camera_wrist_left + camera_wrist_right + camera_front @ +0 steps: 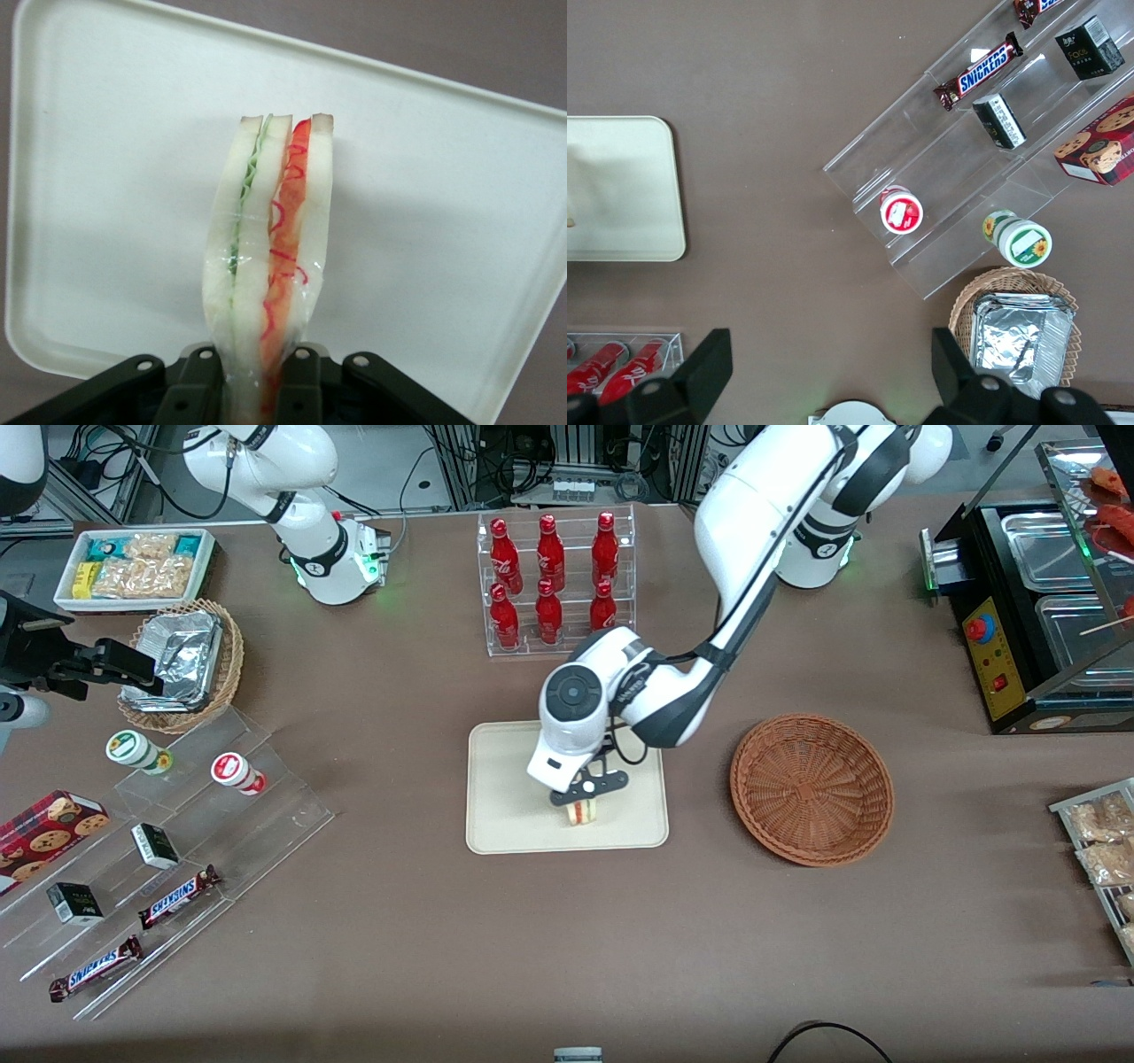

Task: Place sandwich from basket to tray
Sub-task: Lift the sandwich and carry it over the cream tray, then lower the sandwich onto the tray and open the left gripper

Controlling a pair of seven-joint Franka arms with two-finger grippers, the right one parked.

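Note:
The sandwich (582,811) is a pale wedge with green and orange-red filling, held in the air above the cream tray (505,824), near the tray's edge nearest the front camera. My left gripper (588,790) hangs directly over it, shut on the sandwich. In the left wrist view the two black fingers (198,388) press the wrapped sandwich (266,248) from both sides, with the tray (443,230) beneath it. The reddish-brown basket (811,788) sits beside the tray toward the working arm's end, with nothing in it.
A clear rack of red bottles (554,584) stands farther from the front camera than the tray. Toward the parked arm's end are acrylic steps with candy bars and cups (177,841), a foil-filled wicker basket (182,664) and a snack box (133,567). A black roller machine (1036,602) stands at the working arm's end.

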